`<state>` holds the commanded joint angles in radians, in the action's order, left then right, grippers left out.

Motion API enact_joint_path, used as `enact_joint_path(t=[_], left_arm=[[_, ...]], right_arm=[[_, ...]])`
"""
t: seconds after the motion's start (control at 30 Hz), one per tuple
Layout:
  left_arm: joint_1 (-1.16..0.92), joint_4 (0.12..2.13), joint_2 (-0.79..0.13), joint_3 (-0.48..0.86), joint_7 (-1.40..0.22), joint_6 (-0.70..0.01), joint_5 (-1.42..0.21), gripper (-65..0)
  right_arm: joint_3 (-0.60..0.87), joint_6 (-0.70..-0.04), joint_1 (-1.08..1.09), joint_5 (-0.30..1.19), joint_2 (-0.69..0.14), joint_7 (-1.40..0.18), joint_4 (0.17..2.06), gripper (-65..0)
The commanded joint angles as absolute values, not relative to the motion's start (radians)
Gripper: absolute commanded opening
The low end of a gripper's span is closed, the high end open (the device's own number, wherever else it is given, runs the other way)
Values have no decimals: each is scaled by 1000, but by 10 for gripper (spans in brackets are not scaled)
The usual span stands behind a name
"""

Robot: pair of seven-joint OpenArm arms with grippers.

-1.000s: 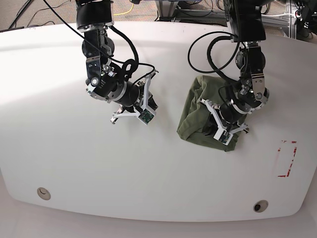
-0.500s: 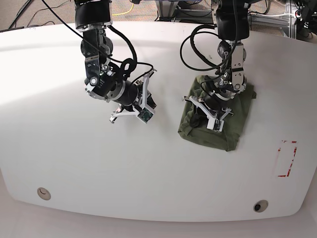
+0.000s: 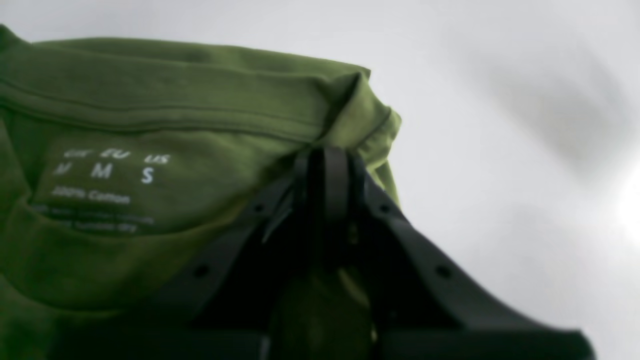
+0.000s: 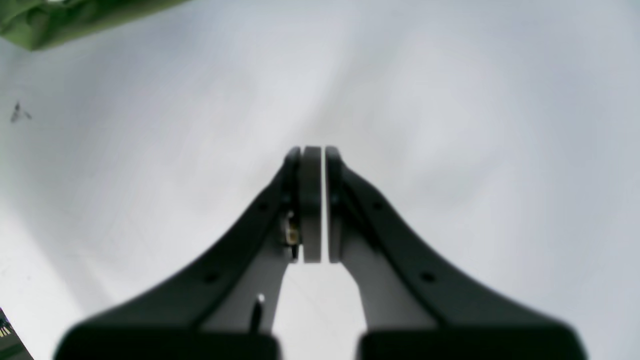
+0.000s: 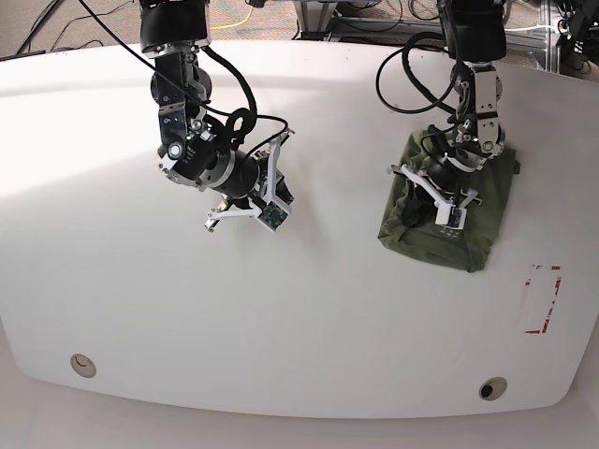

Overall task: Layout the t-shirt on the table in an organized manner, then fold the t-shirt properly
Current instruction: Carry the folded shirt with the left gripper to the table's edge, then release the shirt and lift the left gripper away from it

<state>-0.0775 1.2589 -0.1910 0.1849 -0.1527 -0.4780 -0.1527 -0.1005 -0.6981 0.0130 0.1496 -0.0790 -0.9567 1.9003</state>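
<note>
The olive-green t-shirt (image 5: pixel 468 234) lies as a folded bundle on the right half of the white table (image 5: pixel 328 309). My left gripper (image 5: pixel 418 198) rests on the bundle's left part. In the left wrist view that gripper (image 3: pixel 326 156) is shut, pinching a fold of the t-shirt (image 3: pixel 150 125) beside the ribbed collar, with the printed size label (image 3: pixel 100 185) to its left. My right gripper (image 5: pixel 281 201) hovers over bare table left of centre. It (image 4: pixel 314 150) is shut on nothing, and a corner of the t-shirt (image 4: pixel 75 15) shows far off.
A red tape rectangle (image 5: pixel 541 299) marks the table just right of the shirt. Two round grommets (image 5: pixel 82 365) (image 5: pixel 491 388) sit near the front edge. Cables and metal framing lie beyond the table's far edge.
The left gripper moved from the shirt's lower right to its left part, then gripper and bundle slid to the right, toward the red tape. The right arm barely moved.
</note>
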Motion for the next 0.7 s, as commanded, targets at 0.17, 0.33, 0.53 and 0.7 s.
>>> enact_joint_path(t=[0.17, 0.33, 0.53, 0.7], left_arm=[[-156, 1291, -309, 237, -153, -478, -252, -626], [-206, 1282, -414, 285, -153, -478, -317, -626], [-220, 1268, -472, 338, -153, -478, -329, -626], [-219, 1305, -476, 404, -154, -481, -329, -626]], right_arm=[[-79, -698, -1, 153, -79, -957, 1913, -637], [-56, -698, -15, 153, -79, -957, 1920, -637], [-44, -698, -21, 153, -81, -957, 1933, -637], [-48, -698, -22, 154, -99, -957, 1933, -637]])
